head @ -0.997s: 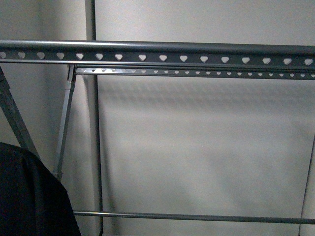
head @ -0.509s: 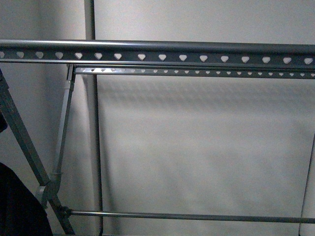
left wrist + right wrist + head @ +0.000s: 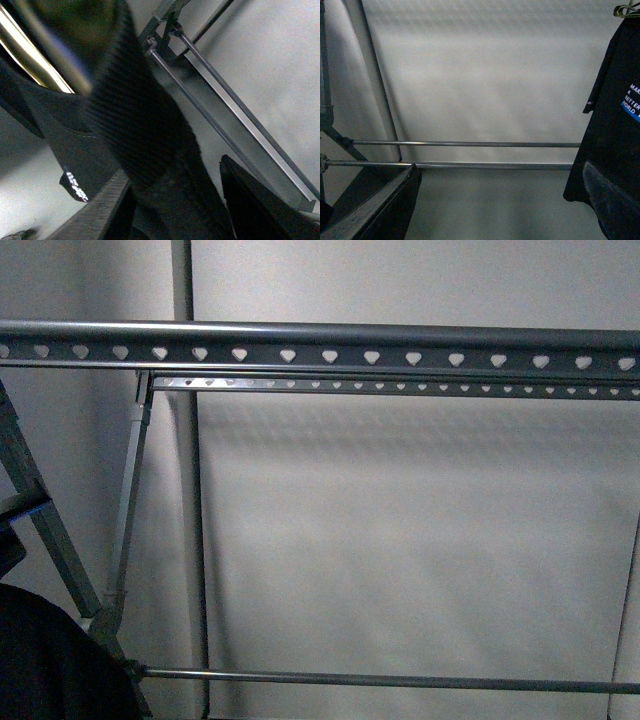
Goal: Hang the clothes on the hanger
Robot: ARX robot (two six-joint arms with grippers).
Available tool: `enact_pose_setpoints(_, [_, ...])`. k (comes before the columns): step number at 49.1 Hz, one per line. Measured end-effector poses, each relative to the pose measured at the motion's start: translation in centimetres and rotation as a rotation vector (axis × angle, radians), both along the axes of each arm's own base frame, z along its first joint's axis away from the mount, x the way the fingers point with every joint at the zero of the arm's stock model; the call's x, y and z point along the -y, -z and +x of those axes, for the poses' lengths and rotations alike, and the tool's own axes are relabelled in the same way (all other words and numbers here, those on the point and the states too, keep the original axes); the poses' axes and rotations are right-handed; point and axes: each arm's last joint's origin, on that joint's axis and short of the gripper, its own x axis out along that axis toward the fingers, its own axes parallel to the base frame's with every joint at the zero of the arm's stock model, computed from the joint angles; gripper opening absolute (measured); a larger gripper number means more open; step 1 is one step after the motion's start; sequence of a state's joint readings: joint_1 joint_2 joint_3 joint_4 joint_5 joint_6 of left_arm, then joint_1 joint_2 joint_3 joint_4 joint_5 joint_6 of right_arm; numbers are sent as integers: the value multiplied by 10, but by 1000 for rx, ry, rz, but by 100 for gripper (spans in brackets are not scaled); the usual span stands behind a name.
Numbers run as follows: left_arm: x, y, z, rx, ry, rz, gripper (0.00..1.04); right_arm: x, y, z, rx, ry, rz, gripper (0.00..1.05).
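Note:
The black T-shirt (image 3: 50,660) shows as a dark mass at the front view's lower left. In the left wrist view its fabric (image 3: 145,130) fills the space between the fingers. My left gripper (image 3: 175,200) is shut on it. The right wrist view shows the T-shirt (image 3: 615,125) hanging at one edge, part of its white print and blue stripe visible. My right gripper (image 3: 500,210) is open and empty, just short of the cloth. The grey rack's heart-holed rail (image 3: 320,352) runs across the top, above both grippers.
A second holed rail (image 3: 400,387) lies behind the first. A low cross tube (image 3: 380,678) and a slanted strut (image 3: 50,530) stand near the T-shirt. Two low tubes (image 3: 465,144) cross ahead of the right gripper. A plain pale wall (image 3: 420,540) is behind.
The black cloth at the front view's lower left has sunk and drawn left, uncovering the rack's slanted strut and joint. The rails have not moved.

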State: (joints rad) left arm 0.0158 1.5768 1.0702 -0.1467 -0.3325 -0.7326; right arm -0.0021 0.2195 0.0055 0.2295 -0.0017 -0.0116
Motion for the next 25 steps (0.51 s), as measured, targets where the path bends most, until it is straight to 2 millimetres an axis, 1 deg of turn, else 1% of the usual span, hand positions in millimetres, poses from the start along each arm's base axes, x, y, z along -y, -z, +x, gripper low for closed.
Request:
enact_pose_setpoints(6, [-7, -1, -1, -4, -3, -14, 28, 0, 0, 0, 0, 0, 0, 97])
enact_pose_setpoints(8, [-9, -4, -4, 3, 11, -24, 18, 0, 0, 0, 0, 0, 0, 97])
enact_pose_setpoints(9, [-9, -6, -5, 6, 14, -29, 14, 0, 0, 0, 0, 0, 0, 97])
enact_pose_setpoints(14, [-12, -14, -10, 22, 39, -56, 4, 0, 0, 0, 0, 0, 0, 97])
enact_pose_setpoints(19, [-13, -28, -20, 43, 96, -73, 4, 0, 0, 0, 0, 0, 0, 97])
enact_pose_setpoints(22, [-11, -40, -30, 65, 147, -75, 4, 0, 0, 0, 0, 0, 0, 97])
enact_pose_setpoints(25, [-8, -47, -38, 77, 197, -78, 4, 0, 0, 0, 0, 0, 0, 97])
